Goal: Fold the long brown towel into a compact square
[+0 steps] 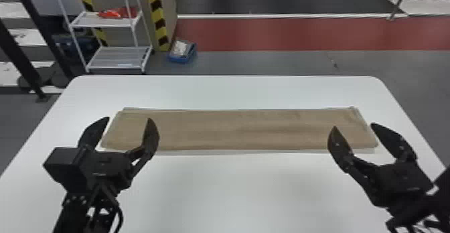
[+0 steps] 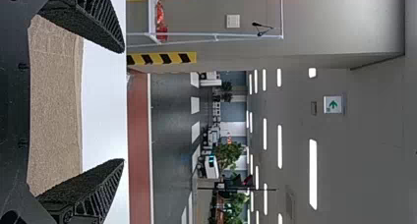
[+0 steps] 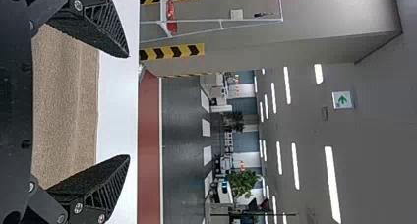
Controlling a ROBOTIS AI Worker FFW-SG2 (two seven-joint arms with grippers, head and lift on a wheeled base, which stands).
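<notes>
The brown towel (image 1: 241, 128) lies flat as a long strip running left to right across the white table. My left gripper (image 1: 129, 125) is open over the towel's left end, its fingers spread wide. At the right end stands my right gripper (image 1: 353, 132), open too, one finger over the cloth and the other by its right edge. In the left wrist view the towel (image 2: 56, 106) shows between and beyond the spread fingers of the left gripper (image 2: 123, 106). The right wrist view has the towel (image 3: 66, 106) behind the parted fingers of the right gripper (image 3: 129, 106).
The white table (image 1: 234, 188) extends in front of and behind the towel. Past its far edge, on the floor, stand a white shelf rack (image 1: 117, 56) at the left and a blue box (image 1: 181, 51) beside a striped pillar (image 1: 159, 18).
</notes>
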